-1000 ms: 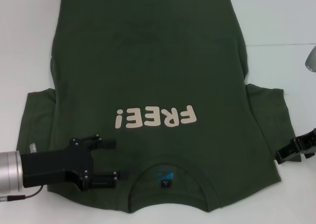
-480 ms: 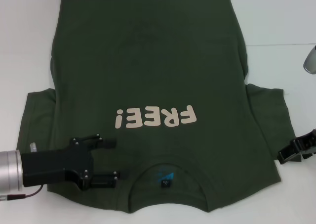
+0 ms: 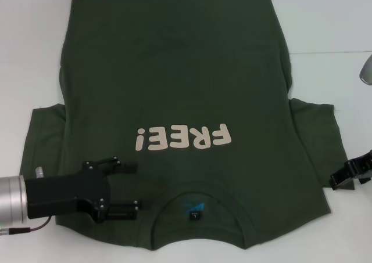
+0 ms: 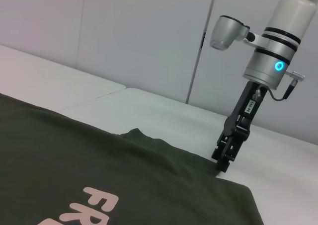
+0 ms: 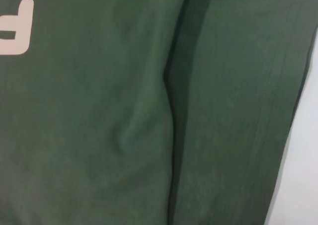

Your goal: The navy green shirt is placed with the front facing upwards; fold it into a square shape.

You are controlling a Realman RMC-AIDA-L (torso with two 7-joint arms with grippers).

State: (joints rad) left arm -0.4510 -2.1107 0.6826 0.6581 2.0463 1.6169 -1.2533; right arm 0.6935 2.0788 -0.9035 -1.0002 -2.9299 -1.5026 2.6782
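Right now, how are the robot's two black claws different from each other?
The left gripper hangs over the dark olive-green cotton T-shirt, near the left shoulder beside the collar; the right gripper sits at the edge of the shirt's right sleeve. The left gripper's fingers are spread open with cloth showing between them; the right gripper's cannot be made out. The left shows whole in the head view; the right is cut off by the frame. Both are black.
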